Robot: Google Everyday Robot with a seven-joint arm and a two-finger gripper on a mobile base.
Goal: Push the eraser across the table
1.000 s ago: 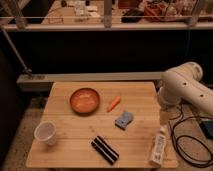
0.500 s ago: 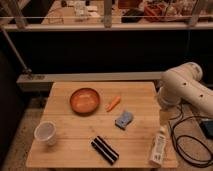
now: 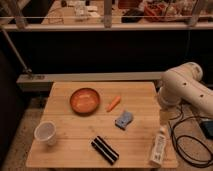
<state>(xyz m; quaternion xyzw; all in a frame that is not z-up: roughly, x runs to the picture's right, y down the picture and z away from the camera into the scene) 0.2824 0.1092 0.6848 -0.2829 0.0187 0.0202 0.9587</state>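
Eraser [image 3: 105, 149] left of the bottle [image 3: 158, 146], untouched.
Lying slantwise on the tabletop [image 3: 65, 92], near end aimed at the bottle's base; gripper [image 3: 164, 115] just behind the bottle, well off the eraser, open or closed impossible to tell.

Looking like a robot test lab: a white robot arm [image 3: 182, 90] is hanging by a small plank table [image 3: 65, 150], its gripper [image 3: 164, 116] hovering well above the edge. Black cables [image 3: 192, 147] are trailing on the floor just right of the gripper, and cluttered benches [image 3: 150, 7] are showing well behind it, past a dark barrier [image 3: 100, 52].
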